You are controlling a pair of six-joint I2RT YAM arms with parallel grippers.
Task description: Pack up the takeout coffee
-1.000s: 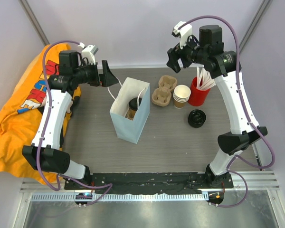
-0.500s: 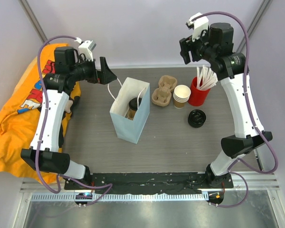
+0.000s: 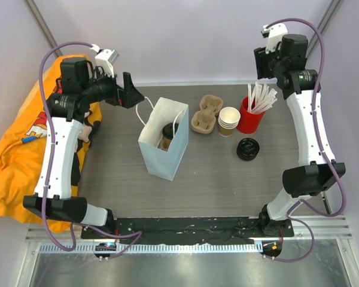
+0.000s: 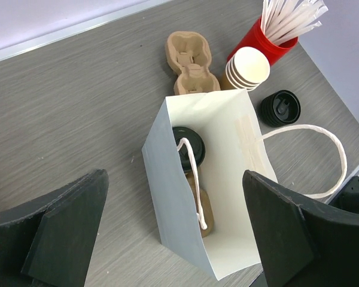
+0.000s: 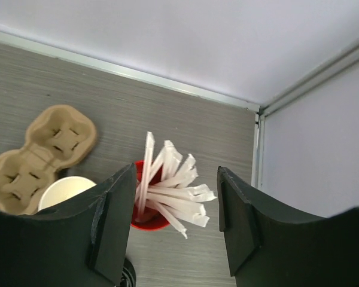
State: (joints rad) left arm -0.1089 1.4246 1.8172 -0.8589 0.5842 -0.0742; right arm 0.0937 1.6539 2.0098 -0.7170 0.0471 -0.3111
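The takeout coffee, a brown paper cup with a black lid, stands inside the white paper bag, which is upright with its mouth open. From above, the coffee shows in the bag at the table's middle. My left gripper hovers high behind and left of the bag, open and empty; its wrist view looks down into the bag between the left gripper's fingers. My right gripper is raised at the back right, open and empty, above the red cup of straws.
Behind the bag lie a brown pulp cup carrier, a stack of lidless paper cups and the red cup holding wrapped straws. A pile of black lids sits to the right. Orange cloth hangs off the left edge.
My right arm has swung to the right, away from the bag, with its jaws narrowing. My left arm has drawn back slightly to the left. The bag and coffee have not moved.
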